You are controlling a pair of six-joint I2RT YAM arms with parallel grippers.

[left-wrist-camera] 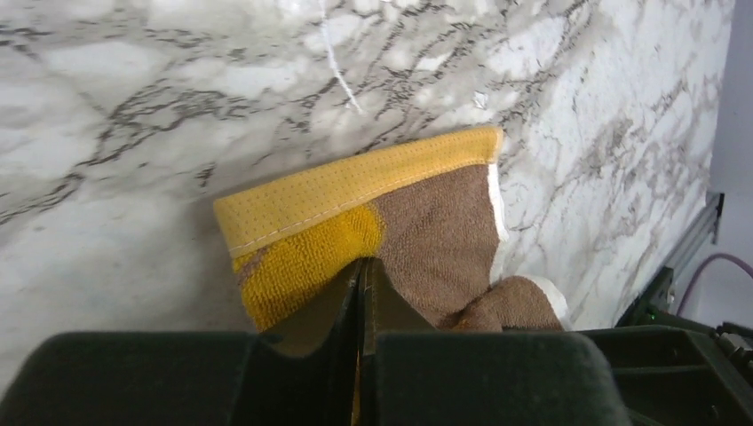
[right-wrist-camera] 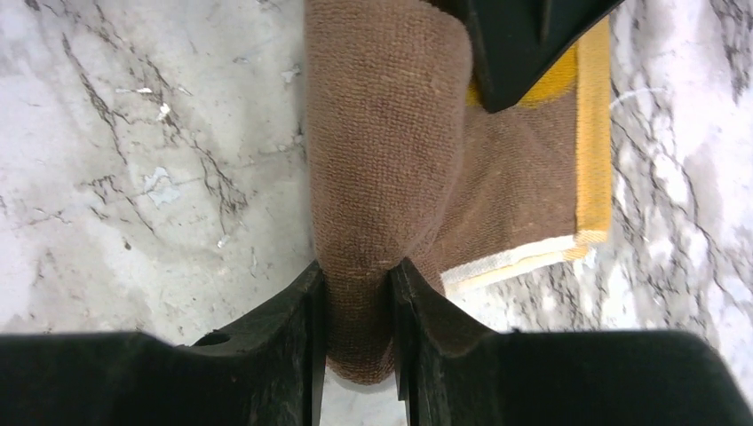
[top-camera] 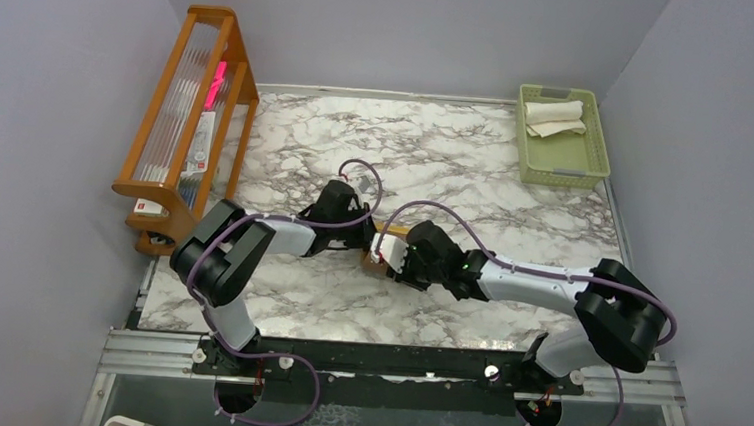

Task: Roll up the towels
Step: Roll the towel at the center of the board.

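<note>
Where: brown-and-yellow towel [right-wrist-camera: 382, 133] lies mid tabletop [top-camera: 437, 157], between both arms.
Left claw [left-wrist-camera: 362, 266]: pinched tight together on the towel's yellow patch.
Right claw [right-wrist-camera: 357, 275]: clamped on a brown towel fold.
Feel: probably soft, light, floppy; best grabbed at an edge or fold.

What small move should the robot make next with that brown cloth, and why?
Probably the right gripper should carry its pinched fold of the brown towel a little way over, rolling it. The fold is raised but only partly turned, and the left gripper is shut where brown meets the yellow patch, seemingly anchoring that end.
</note>
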